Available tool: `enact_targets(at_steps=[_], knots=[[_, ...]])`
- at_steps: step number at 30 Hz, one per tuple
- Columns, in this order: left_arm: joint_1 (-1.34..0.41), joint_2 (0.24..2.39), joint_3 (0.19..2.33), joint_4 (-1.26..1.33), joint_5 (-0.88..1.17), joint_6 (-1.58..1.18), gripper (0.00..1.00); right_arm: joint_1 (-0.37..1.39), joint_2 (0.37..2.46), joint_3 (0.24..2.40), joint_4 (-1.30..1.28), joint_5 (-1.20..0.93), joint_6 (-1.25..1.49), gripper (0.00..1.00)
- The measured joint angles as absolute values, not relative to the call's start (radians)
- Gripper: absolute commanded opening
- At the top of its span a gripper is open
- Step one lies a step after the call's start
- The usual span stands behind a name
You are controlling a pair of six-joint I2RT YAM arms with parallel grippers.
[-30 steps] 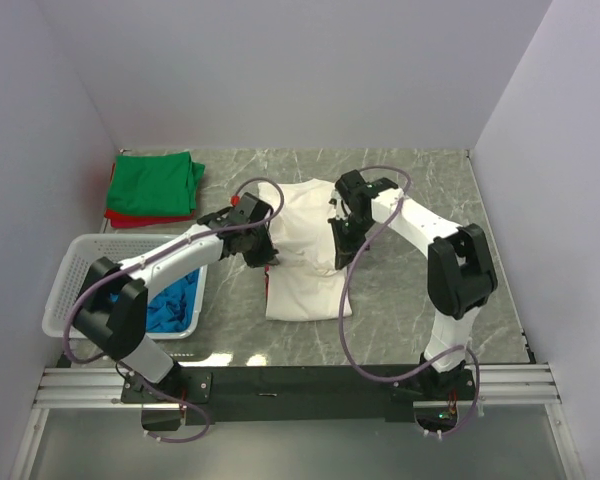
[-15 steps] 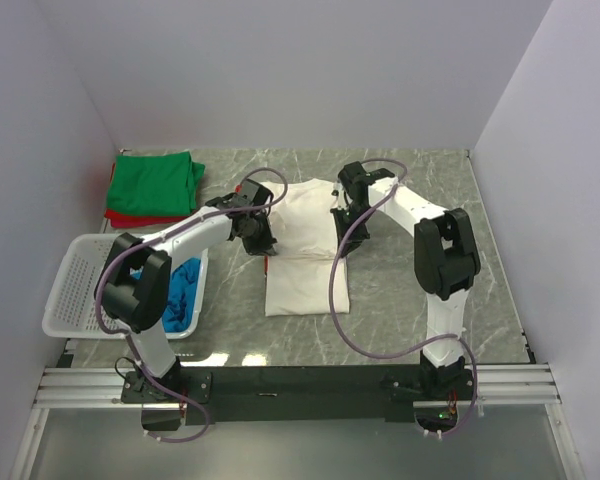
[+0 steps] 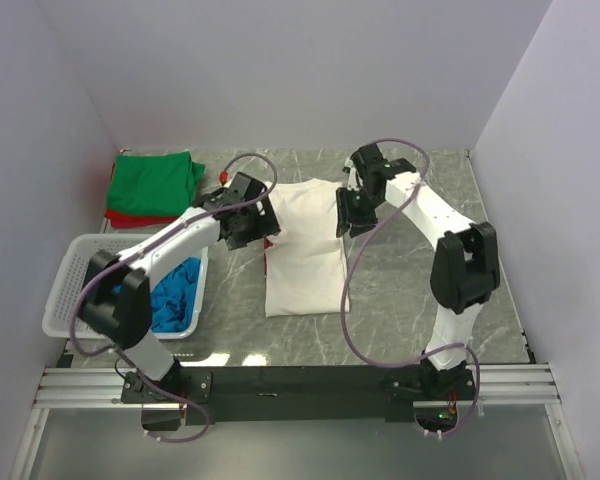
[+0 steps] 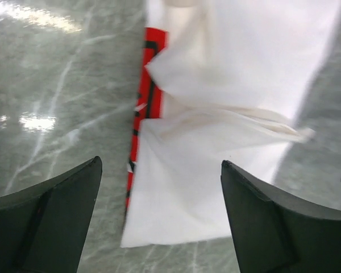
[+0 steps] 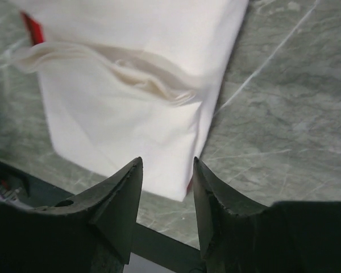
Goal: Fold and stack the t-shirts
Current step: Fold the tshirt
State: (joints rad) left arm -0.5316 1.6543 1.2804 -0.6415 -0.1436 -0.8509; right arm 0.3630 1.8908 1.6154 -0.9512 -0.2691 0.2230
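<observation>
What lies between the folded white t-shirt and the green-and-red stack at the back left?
Nothing lies on the table between the white t-shirt and the green t-shirt atop the red t-shirt. Only the left gripper, open, hangs above the white shirt's left edge.

**Colours and prints as I saw them on the feed**

The large white cloth t-shirt (image 3: pixel 305 262) was plain off-white across its folded face. Through the left wrist camera I saw a red printed strip with black lines (image 4: pixel 143 108) along its edge. The folded green cloth t-shirt (image 3: pixel 158 182) was one solid green, the red cloth t-shirt (image 3: pixel 130 218) a plain red, and the bright blue cloth t-shirt (image 3: pixel 175 298) carried no print. The white plastic lattice basket (image 3: pixel 72 270) had a fine grid pattern. The grey marble-patterned table top (image 3: pixel 410 270) ran with pale veins. The left arm (image 3: pixel 180 238) and right arm (image 3: pixel 430 212) were white with black joints, with purple cables (image 3: pixel 345 310).
</observation>
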Motion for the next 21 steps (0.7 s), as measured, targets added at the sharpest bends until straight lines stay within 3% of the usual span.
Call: enact_targets(at_steps=[5,13,21], knots=[[-0.593,1.523,1.191,-0.538,-0.109,-0.863,0.92,0.376,1.813,1.568,-0.937,-0.358,0.224,0.45],[-0.680,1.548,1.013,-0.410,-0.007,-0.898,0.94,0.435,1.988,1.590,-0.926,-0.507,0.215,0.44],[-0.670,1.705,1.102,-0.326,0.025,-0.884,0.96,0.432,2.101,1.640,-0.909,-0.464,0.221,0.44]])
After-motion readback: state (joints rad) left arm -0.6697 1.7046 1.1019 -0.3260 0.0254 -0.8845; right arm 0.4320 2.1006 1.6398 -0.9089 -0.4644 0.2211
